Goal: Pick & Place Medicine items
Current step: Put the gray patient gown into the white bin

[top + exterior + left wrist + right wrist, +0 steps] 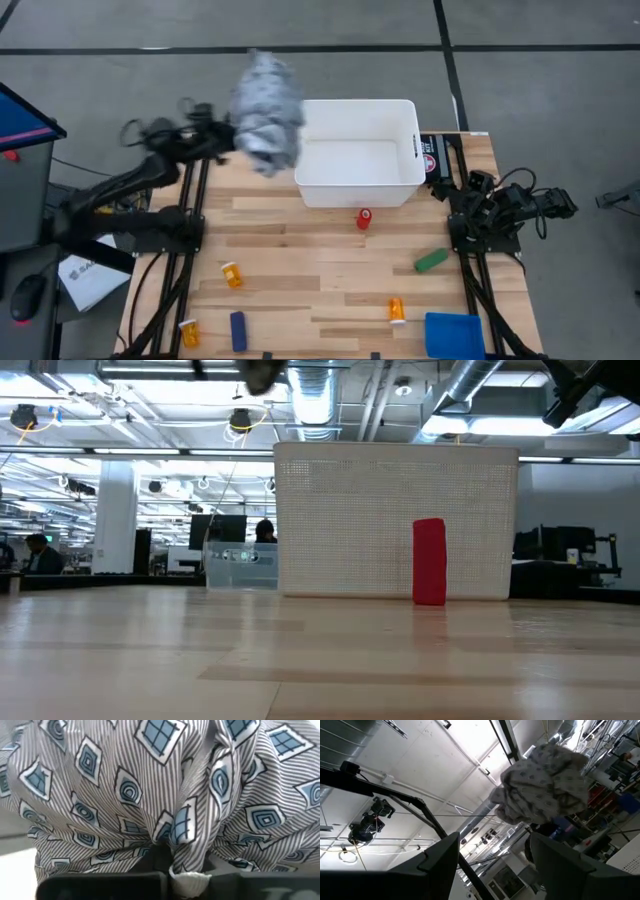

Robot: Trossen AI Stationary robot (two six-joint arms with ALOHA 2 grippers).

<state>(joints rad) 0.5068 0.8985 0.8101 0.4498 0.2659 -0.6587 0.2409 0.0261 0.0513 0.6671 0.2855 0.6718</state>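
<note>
Three small orange pill bottles with white caps lie on the wooden table in the high view: one left of centre [232, 274], one at the near left [189, 332], one near the front right [397, 310]. No gripper is near them. My left gripper [235, 135] is raised beside the far left corner of the white bin [358, 185] and is shut on a grey patterned rag [267, 110]. My right gripper [495, 865] is open and waits at the table's right edge [480, 205], pointing up at the ceiling. My left gripper pinches a bunched fold of the rag [175, 845] between its two fingers [100, 887]; several layers gather there. The rag is lifted clear of the table, bulging in a loose bundle beyond the fingers, over the bin's left far corner.
In front of the bin stands a red item [364, 218], also in the low view [429, 560]. A green item [431, 260], a dark blue item [238, 331] and a blue pad [454, 335] lie on the table. Bare wood shows in the middle.
</note>
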